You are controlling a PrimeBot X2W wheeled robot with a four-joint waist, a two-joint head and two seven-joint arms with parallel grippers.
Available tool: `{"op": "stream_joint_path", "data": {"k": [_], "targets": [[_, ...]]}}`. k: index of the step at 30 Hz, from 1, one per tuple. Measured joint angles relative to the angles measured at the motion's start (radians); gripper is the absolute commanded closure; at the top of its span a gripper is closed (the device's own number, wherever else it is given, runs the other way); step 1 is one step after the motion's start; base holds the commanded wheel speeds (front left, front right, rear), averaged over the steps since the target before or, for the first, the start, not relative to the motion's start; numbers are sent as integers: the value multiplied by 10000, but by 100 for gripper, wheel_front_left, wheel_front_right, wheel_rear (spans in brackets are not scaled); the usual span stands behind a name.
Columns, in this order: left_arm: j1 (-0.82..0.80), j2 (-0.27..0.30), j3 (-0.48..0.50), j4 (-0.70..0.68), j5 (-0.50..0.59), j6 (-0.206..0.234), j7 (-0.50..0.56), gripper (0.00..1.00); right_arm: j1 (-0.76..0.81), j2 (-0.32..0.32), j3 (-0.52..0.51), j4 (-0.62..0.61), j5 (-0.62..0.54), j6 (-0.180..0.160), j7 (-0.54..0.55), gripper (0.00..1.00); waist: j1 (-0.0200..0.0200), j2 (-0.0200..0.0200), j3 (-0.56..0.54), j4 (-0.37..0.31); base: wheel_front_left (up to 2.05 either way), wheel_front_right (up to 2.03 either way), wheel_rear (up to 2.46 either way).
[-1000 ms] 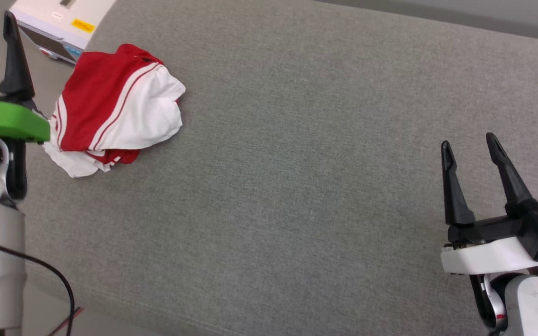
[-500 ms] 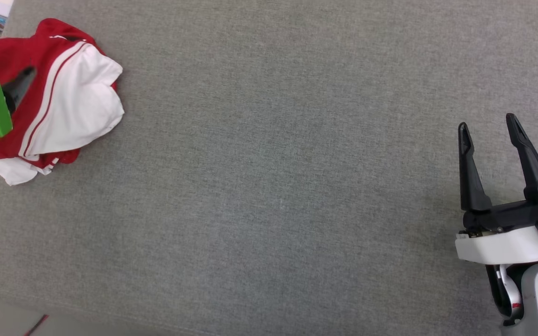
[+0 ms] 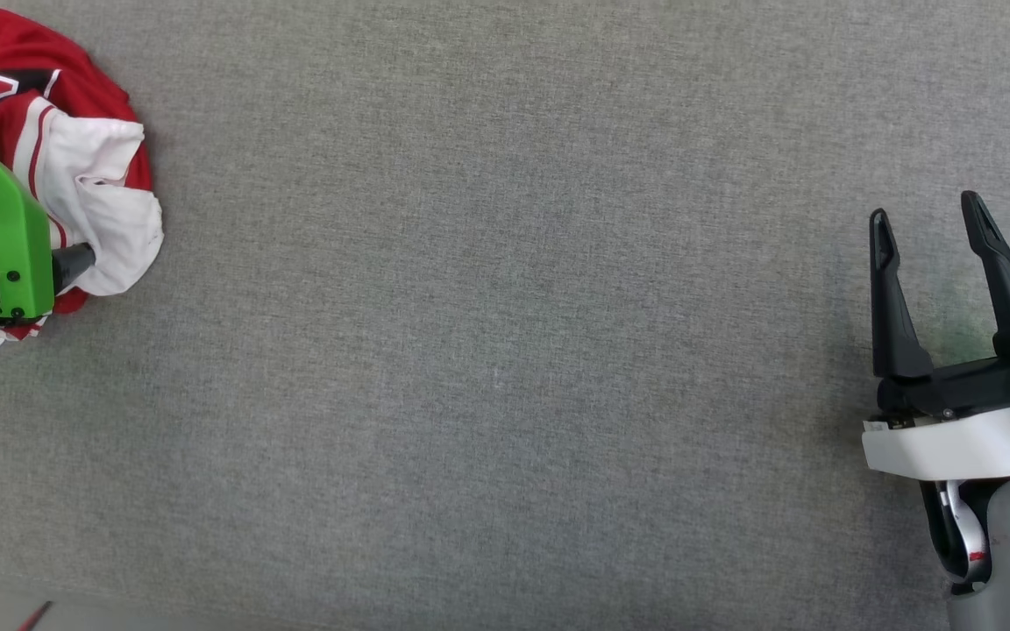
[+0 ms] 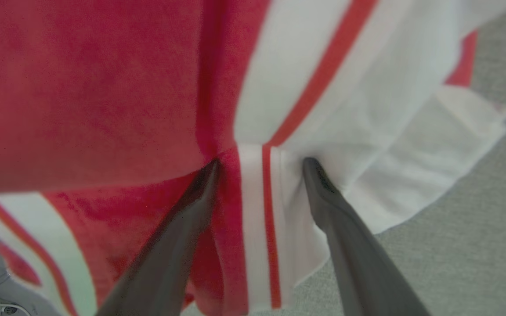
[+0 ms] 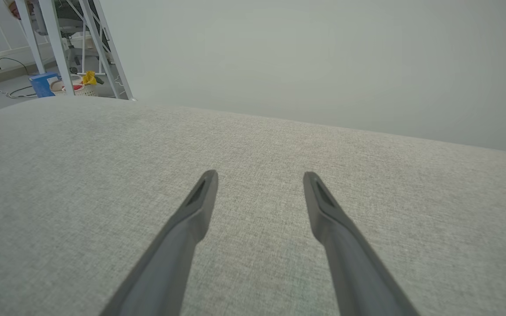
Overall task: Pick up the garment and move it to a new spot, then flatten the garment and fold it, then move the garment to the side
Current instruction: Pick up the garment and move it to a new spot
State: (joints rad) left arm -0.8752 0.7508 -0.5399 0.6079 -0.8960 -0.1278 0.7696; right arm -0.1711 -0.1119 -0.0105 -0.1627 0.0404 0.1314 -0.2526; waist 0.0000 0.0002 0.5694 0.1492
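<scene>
The crumpled red jersey-style garment, with white short sleeves, red-and-white striped trim and a scrap of black, white-outlined lettering, lies bunched at the upper left of the head view on the grey woven-fabric surface. The left gripper has its dark fingers spread apart, tips pushed into the cloth either side of a striped seam. The right gripper hovers at the lower right, fingers open and empty, well apart from the garment.
</scene>
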Motion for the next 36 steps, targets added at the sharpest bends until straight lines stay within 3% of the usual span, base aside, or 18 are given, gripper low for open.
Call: {"op": "stream_joint_path", "data": {"k": [4, 5, 6, 7, 15, 21, 27, 31, 36], "targets": [[-244, -109, -199, 372, -33, -23, -40, 0, -81, -6, 21, 56, 58, 0, 0, 0, 0, 0, 91, -66, 0, 0, 0], [-295, -107, -293, 439, -44, -48, -59, 14, -90, -12, 21, 79, 81, 0, 0, 0, 0, 0, 83, -73, 0, 0, 0], [-339, -100, -416, 464, -42, -48, -113, 74, -96, -13, 19, 115, 88, 0, 0, 0, 0, 0, 57, -76, 0, 0, 0], [-360, -98, -499, 472, -44, -50, -169, 100, -97, -13, 13, 142, 88, 0, 0, 0, 0, 0, 26, -76, 0, 0, 0], [-367, -21, -1258, 144, -44, -54, -1421, 100, 8, 102, 4, 341, 190, 0, 0, 0, 1, -2, -625, -12, 0, 0, 0], [-391, 437, -1762, -1572, -29, -54, -2263, 100, 325, 257, -84, 428, 330, 0, 0, 0, 0, -2, -1392, 93, 0, 0, 0], [-401, 612, -2460, -3549, 48, -54, -2408, 100, 586, 428, -148, 548, 401, 0, 0, 0, 0, -2, -2154, 205, 0, 0, 0], [-422, 426, -2880, -4550, 178, -54, -2343, 100, 666, 502, -157, 581, 479, 0, 0, 0, 0, -2, -2572, 192, 0, 0, 0], [-647, -276, -3557, -5469, 476, -52, -2219, 100, 667, 583, -196, 571, 529, 0, 0, 0, 0, -2, -2802, -148, 0, 0, 0]]}}
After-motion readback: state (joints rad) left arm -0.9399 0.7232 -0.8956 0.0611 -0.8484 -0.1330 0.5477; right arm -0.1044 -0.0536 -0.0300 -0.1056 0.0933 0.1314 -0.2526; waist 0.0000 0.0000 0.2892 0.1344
